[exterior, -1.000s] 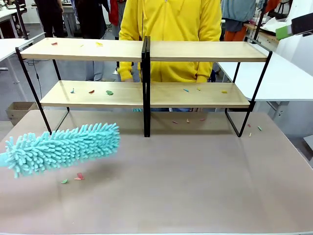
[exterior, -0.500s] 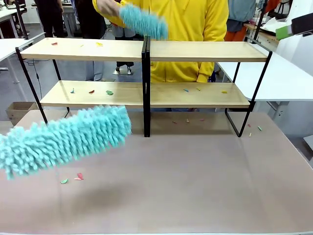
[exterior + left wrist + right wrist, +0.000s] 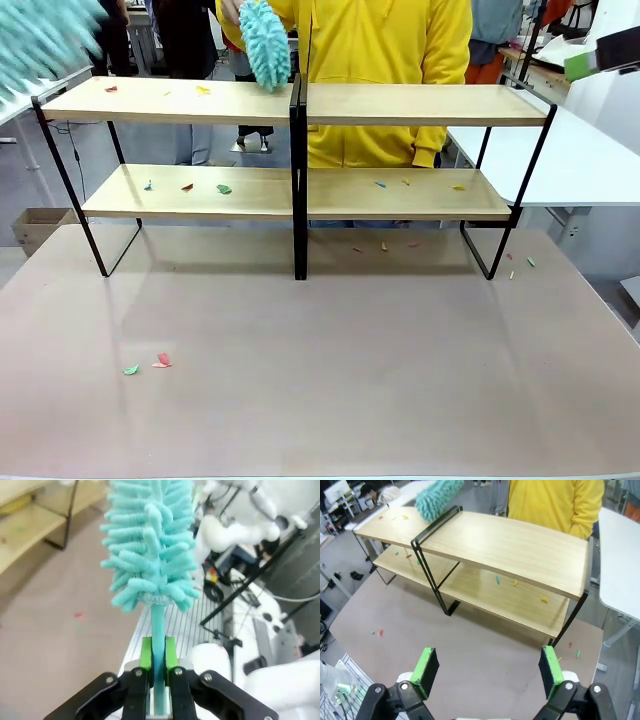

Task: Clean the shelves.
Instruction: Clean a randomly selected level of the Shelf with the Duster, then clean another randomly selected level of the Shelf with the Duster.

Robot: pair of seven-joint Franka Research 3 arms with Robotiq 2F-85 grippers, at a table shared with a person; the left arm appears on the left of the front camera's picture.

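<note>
The shelves [image 3: 400,104] stand across the far half of the table, two light-wood boards on a black frame, also seen from above [image 3: 520,545]. Coloured paper scraps [image 3: 225,189] lie on both boards. My left gripper [image 3: 158,652] is shut on the handle of a teal fluffy duster [image 3: 150,540]; that duster shows blurred at the upper left [image 3: 45,35], above the shelves' left end. A person in yellow holds a second teal duster [image 3: 265,45] on the top board by the centre post. My right gripper [image 3: 490,667] hangs open high over the table's right side.
Loose scraps [image 3: 160,360] lie on the brown table [image 3: 350,400] at front left, and a few more near the shelves' right foot [image 3: 512,262]. A white table [image 3: 590,160] stands to the right. A cardboard box [image 3: 35,225] sits on the floor at left.
My left gripper has lifted its duster from low over the table's left side up to the upper left. The person's duster came in and was lowered onto the top board.
</note>
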